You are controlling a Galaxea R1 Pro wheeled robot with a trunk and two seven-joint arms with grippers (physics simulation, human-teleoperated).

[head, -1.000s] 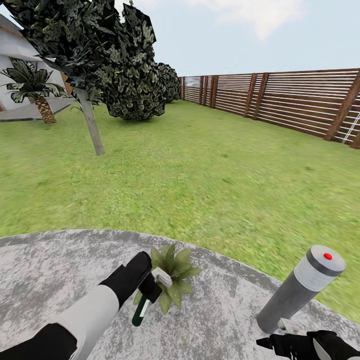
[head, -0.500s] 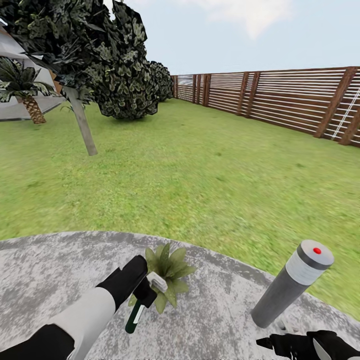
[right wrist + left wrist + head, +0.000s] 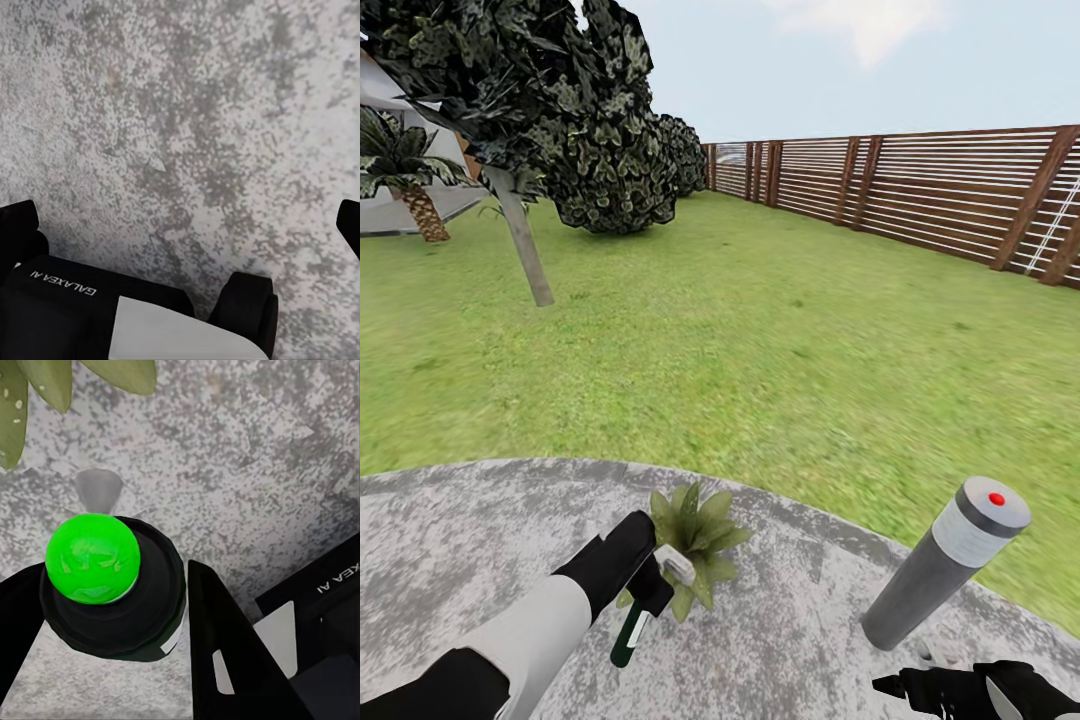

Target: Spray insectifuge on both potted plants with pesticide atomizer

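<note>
- Head view: the left hand (image 3: 652, 588) is clamped around the spray bottle (image 3: 630, 630), a slim dark green thing with a white band, hanging tilted over the grey patio (image 3: 460, 540). Its top end sits right up against a small leafy plant (image 3: 695, 540) growing on the paving. A grey lamp post (image 3: 940, 570) with a red dot on its cap stands off to the right. Behind that there's lawn (image 3: 760, 360), a wooden slat fence (image 3: 920, 190), a dark tree (image 3: 510, 100) and a palm (image 3: 405, 170).
- Same view, the right hand (image 3: 905, 686) is low at the bottom edge over the paving; can't tell from here how its fingers are set.
- Left wrist view: bottle (image 3: 112, 585) seen end-on with a bright green cap, pinched between the black fingers (image 3: 217, 637); plant leaves (image 3: 45, 390) near it.
- Right wrist view: fingers (image 3: 244, 300) spread wide apart, nothing between them, just speckled patio (image 3: 195, 112).
</note>
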